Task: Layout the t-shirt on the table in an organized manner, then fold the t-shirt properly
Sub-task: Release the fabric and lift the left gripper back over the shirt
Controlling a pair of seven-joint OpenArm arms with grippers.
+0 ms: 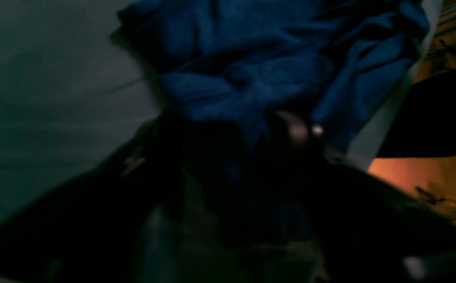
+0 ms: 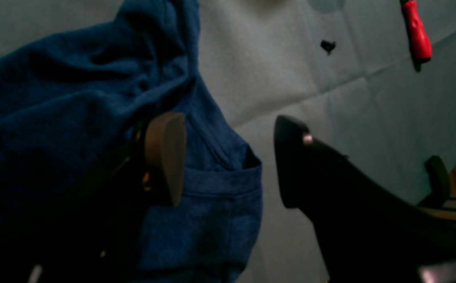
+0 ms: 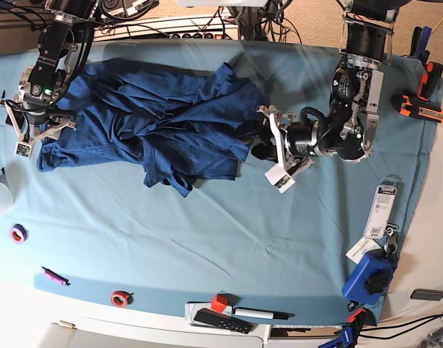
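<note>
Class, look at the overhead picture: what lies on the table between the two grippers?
In the base view, only the rumpled t-shirt lies between the right gripper and the left gripper, stretching across the table.

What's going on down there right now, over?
Both grippers open: right gripper at the t-shirt sleeve edge, left gripper at the opposite side. Shirt crumpled on the table. Nothing blocking.

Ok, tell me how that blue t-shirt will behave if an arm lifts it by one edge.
The t-shirt lies bunched in soft folds, so it will probably drape limply and sag. Its layers overlap, so hidden folds may drag along. The knit looks matte, so it is unlikely to slip on the table cloth.
</note>
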